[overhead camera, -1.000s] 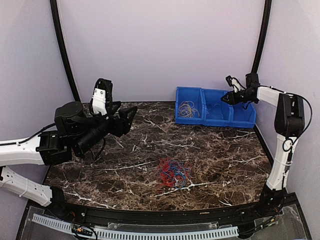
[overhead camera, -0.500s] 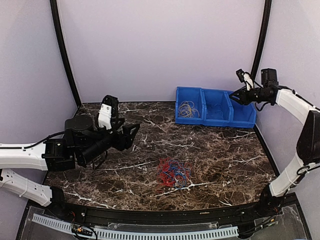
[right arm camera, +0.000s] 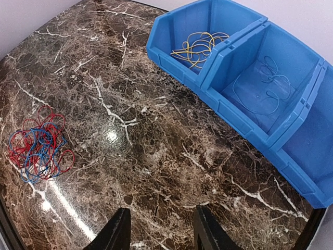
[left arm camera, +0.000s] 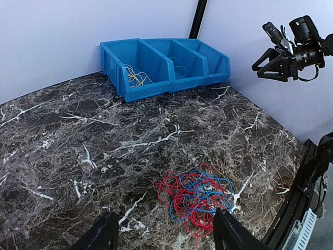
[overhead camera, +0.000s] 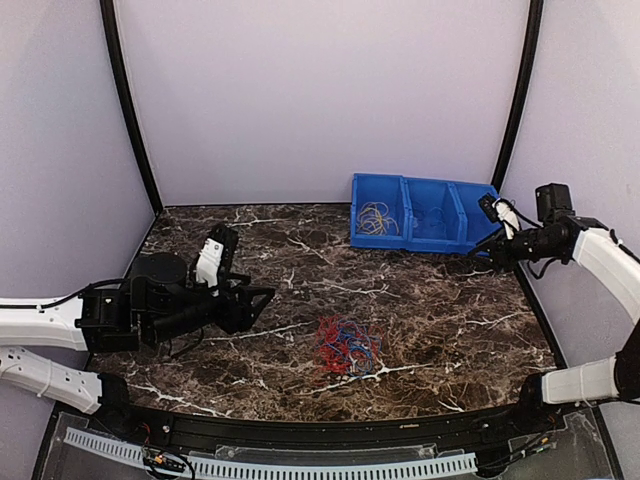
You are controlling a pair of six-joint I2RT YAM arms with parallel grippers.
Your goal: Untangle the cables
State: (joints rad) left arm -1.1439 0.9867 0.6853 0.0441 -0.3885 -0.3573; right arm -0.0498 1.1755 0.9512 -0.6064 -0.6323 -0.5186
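Small tangle of red and blue cables (overhead camera: pixel 347 347) lying flat on the marble table (overhead camera: pixel 430 300), near the front middle. Left claw (overhead camera: pixel 262 300) well above the table, off to the left of the tangle, pointing toward it but not touching. Partly open, with nothing in it. Right claw (overhead camera: pixel 482 248) far from the tangle at the back right, up beside the blue bin (overhead camera: pixel 438 240). Open too, holding nothing. One yellow cable (overhead camera: pixel 375 218) in the bin's left box, one blue cable (right arm camera: pixel 260 83) in the middle box.
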